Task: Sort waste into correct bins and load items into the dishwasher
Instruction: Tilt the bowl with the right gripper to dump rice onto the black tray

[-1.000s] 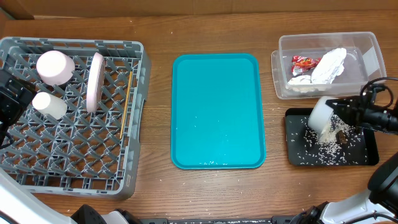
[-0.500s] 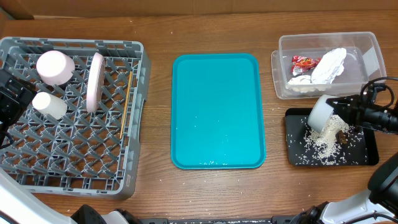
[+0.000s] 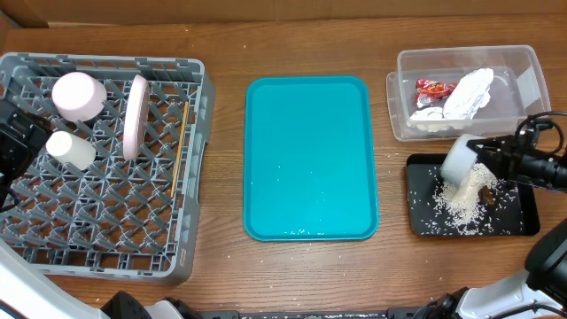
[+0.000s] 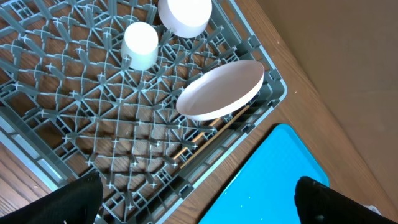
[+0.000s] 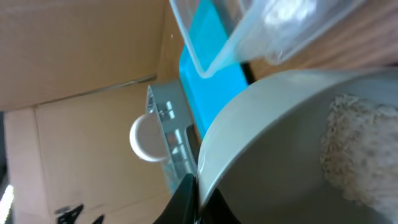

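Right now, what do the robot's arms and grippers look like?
Both grippers are matte black. The left gripper has two blunt dark fingers. The right gripper has thin black cables looping off its body. Behind them, the arm links are smooth, rounded and white.

The table [image 3: 301, 44] is brown wood with a visible grain and a soft satin sheen. On the left, the dish rack [image 3: 106, 221] is matt grey moulded plastic. In it the plate [image 3: 135, 115], the cup [image 3: 71, 150] and the small dish [image 3: 78, 96] look smooth and faintly glossy; glazed ceramic or hard plastic, I cannot tell. The chopsticks [image 4: 211, 134] are bare pale wood. The teal tray [image 3: 310, 159] is smooth plastic with a slight sheen. Far right, the clear tub [image 3: 523, 62] is glossy see-through plastic, holding a shiny red foil-like wrapper [image 3: 434, 88] and a crumpled matt paper napkin [image 3: 469, 93]. The black tray [image 3: 523, 221] is matt plastic, with dull white rice grains [image 3: 456, 204] on it. The white bowl [image 3: 458, 159] is smooth.
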You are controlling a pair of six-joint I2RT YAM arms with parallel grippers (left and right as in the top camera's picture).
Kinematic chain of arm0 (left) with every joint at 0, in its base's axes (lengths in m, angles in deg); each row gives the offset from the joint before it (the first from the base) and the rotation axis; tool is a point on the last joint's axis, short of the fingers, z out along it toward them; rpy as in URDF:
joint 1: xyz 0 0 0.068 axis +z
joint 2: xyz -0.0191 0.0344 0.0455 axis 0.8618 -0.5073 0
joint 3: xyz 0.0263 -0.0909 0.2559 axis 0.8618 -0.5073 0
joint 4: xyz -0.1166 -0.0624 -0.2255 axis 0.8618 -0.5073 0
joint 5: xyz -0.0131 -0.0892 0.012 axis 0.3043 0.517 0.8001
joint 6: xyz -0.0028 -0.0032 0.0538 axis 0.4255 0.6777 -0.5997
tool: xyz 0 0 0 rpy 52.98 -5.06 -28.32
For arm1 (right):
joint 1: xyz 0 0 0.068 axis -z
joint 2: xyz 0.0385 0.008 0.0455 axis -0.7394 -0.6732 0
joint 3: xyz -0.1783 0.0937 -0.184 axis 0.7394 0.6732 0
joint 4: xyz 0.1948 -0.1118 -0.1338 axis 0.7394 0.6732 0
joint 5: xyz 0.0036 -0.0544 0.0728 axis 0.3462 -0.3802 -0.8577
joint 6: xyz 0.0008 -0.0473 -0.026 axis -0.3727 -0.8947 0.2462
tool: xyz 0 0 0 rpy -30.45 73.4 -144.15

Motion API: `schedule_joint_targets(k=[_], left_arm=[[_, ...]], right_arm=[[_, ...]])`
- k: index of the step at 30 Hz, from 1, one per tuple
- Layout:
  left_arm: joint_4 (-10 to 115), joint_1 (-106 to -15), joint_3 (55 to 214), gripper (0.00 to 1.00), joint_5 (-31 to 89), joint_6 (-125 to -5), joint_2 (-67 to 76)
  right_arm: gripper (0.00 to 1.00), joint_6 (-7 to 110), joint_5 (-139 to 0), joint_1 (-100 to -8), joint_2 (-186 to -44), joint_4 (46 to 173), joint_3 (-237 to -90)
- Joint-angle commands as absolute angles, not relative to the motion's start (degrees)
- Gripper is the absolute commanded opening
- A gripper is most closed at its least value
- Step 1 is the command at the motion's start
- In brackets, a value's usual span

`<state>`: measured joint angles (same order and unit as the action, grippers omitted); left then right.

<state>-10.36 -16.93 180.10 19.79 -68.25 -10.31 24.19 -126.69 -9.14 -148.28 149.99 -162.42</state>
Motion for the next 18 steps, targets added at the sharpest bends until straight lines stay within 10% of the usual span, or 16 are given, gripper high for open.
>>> schedule_joint_targets(k=[1, 18], left_arm=[[-10.29, -16.77, 179.9, 1.0, 20.38, -67.75, -10.46], [-10.29, -16.77, 179.9, 1.0, 20.38, -67.75, -10.46]], right_arm=[[0.04, 33.21, -126.21, -8.81, -147.17, 148.11, -161.88], [0.04, 44.12, -128.92, -8.18, -147.17, 148.06, -161.79]])
